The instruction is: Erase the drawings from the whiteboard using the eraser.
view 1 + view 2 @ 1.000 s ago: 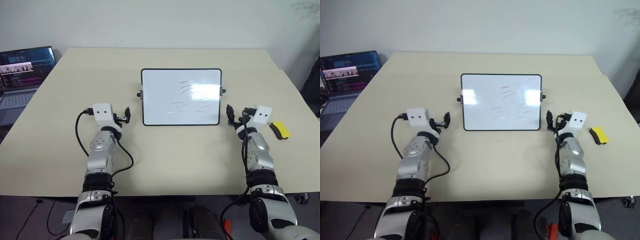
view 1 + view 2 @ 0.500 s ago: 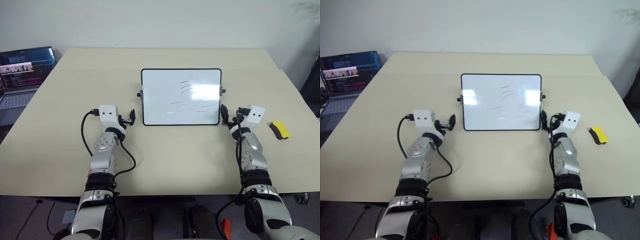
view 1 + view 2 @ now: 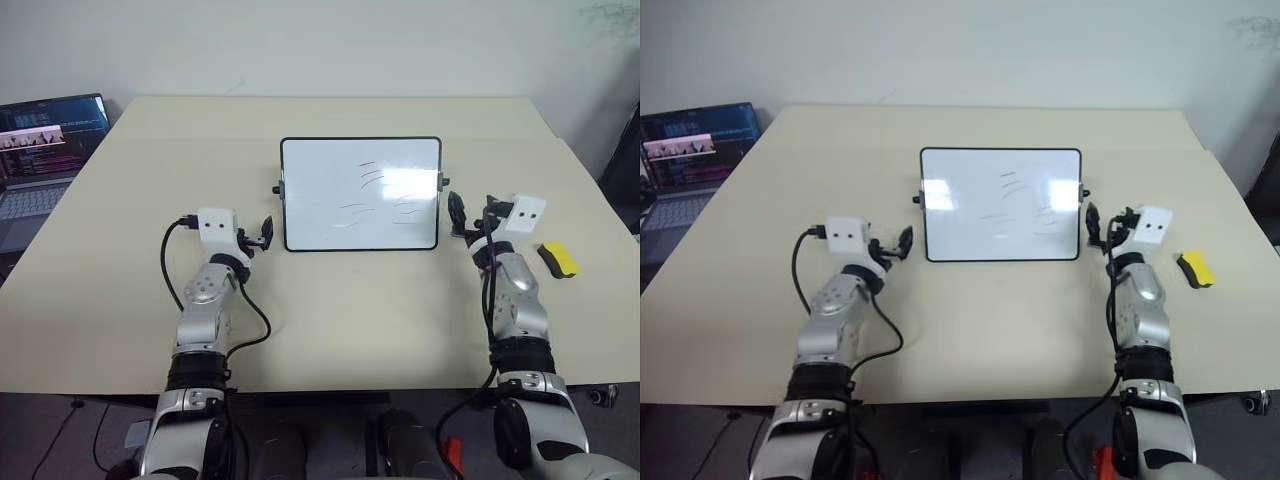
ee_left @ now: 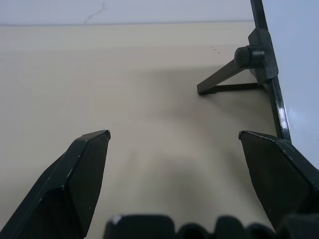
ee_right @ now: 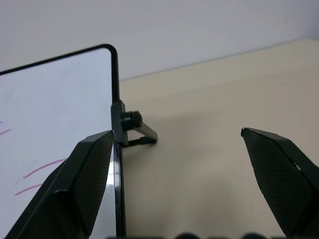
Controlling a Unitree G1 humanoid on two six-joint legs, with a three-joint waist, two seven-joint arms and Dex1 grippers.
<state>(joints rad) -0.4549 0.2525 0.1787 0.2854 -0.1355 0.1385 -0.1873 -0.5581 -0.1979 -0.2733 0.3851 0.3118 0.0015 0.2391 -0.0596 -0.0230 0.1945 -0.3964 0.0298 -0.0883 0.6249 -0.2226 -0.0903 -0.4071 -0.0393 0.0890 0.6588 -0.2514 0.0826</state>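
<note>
Since a second ago your right gripper (image 3: 462, 212) rose beside the whiteboard (image 3: 320, 190), spread empty like the left gripper (image 3: 262, 234); the eraser (image 3: 559, 259) lies untouched, the drawings (image 3: 372, 175) all remain.

Pale worktop, white board, one spot of yellow

The worktop (image 3: 340, 320) is plain cream-beige. The whiteboard (image 3: 320, 215) is glossy white in a thin black frame, with faint dark and reddish drawings (image 3: 372, 175). The eraser (image 3: 561, 259) is bright yellow over black. The left gripper (image 3: 262, 234) and right gripper (image 3: 458, 214) are black on white wrist blocks. The laptop (image 3: 45, 135) screen is dark with coloured lines.
</note>
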